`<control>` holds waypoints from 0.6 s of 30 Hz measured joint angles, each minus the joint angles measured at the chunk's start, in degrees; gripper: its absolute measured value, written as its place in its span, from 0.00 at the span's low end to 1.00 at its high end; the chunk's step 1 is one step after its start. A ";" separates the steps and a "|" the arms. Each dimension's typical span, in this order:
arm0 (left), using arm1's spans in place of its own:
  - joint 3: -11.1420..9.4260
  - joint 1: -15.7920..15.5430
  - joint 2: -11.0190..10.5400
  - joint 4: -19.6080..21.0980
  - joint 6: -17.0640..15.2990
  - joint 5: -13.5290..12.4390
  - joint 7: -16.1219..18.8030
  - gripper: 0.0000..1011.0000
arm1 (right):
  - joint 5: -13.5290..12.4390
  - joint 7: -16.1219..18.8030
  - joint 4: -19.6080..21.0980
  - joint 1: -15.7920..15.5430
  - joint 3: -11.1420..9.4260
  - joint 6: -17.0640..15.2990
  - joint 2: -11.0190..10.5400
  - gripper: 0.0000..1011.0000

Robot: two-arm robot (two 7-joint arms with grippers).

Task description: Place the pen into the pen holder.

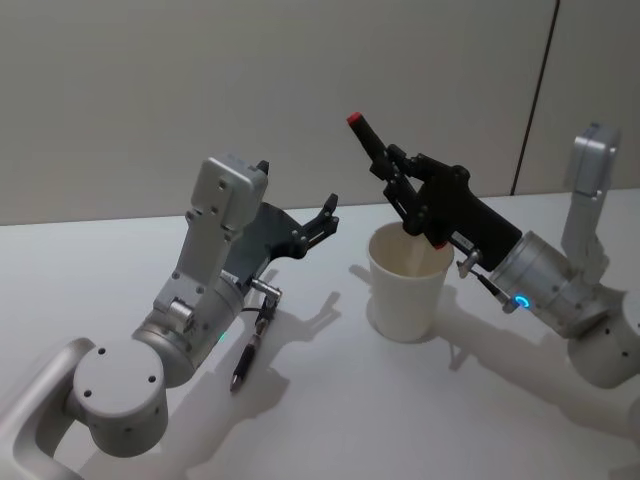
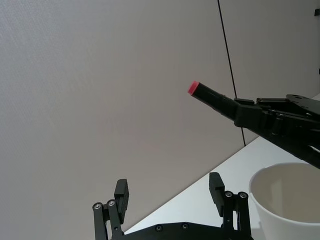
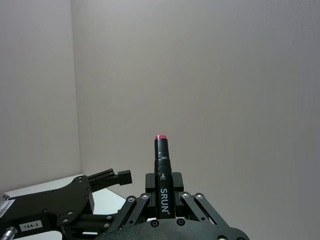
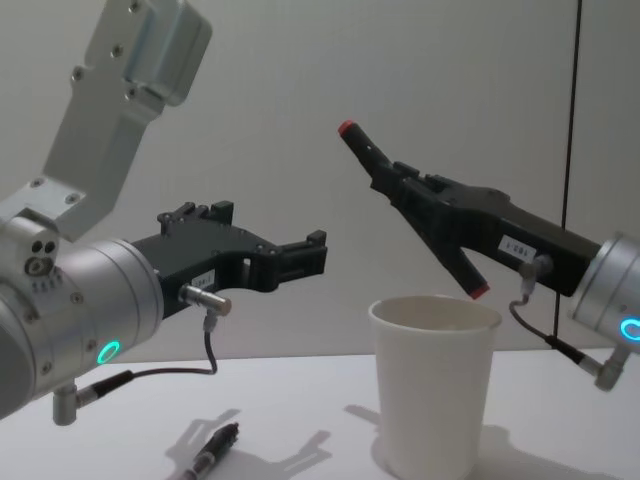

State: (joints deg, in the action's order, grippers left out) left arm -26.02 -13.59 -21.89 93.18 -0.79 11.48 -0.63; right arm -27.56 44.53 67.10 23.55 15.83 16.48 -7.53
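My right gripper [image 1: 398, 172] [image 4: 402, 182] [image 3: 163, 183] is shut on the pen [image 1: 368, 137] [image 4: 362, 145] [image 3: 161, 155] [image 2: 210, 95], a black marker with red ends. The pen is tilted, its upper red tip pointing up and to the left. Its lower red end hangs just above the rim of the pen holder [image 1: 405, 290] [image 4: 435, 390] [image 2: 290, 210], a white paper cup standing upright on the table. My left gripper [image 1: 325, 218] [image 4: 300, 258] [image 2: 169, 192] hovers open and empty to the left of the cup, above rim height.
A second dark pen-like stick [image 1: 245, 355] [image 4: 212, 450] lies on the white table [image 1: 330, 420] under the left arm. A pale wall stands behind the table. There is free tabletop in front of the cup.
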 joint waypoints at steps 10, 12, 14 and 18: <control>0.00 0.00 0.00 0.00 0.00 0.00 0.00 0.99 | 0.69 0.18 -1.00 0.67 0.37 0.74 0.35 0.23; 0.00 0.00 0.00 0.00 0.00 0.00 0.00 0.99 | 0.74 0.21 -1.09 0.74 0.40 0.81 0.40 0.30; 0.00 0.00 0.00 0.00 0.00 0.00 0.00 0.99 | 0.83 0.25 -1.22 0.82 0.47 0.88 0.44 0.36; 0.00 0.00 0.00 0.00 0.00 0.00 0.00 0.99 | 0.92 0.30 -1.37 0.92 0.53 0.98 0.49 0.50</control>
State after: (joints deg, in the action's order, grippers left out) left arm -26.02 -13.59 -21.90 93.18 -0.79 11.48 -0.62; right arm -26.64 44.83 65.73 24.47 16.35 17.46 -7.04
